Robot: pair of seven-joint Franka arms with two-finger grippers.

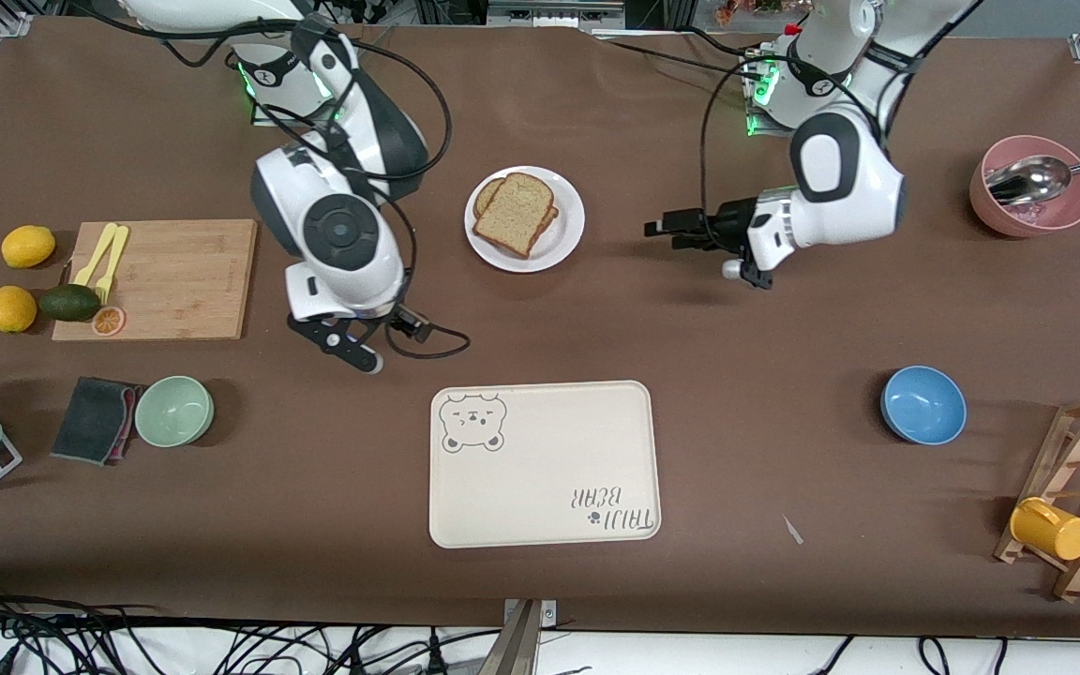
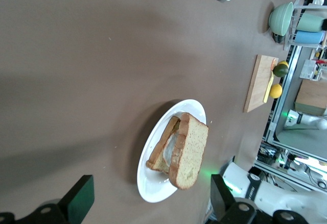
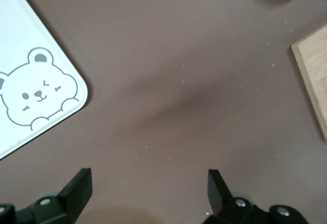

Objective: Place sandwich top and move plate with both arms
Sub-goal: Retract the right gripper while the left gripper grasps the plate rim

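Front view, left gripper spread empty beside plate, right gripper spread empty.

A robotics lab dressed up as a kitchen — two white arms bolted at the edge of a brown-covered tabletop, black cables trailing off the near edge, aluminium framing at the corners. The props are domestic: a wooden cutting board with lemons beside it, a cream bear tray, bowls, a mug rack — all spaced out as for a test.
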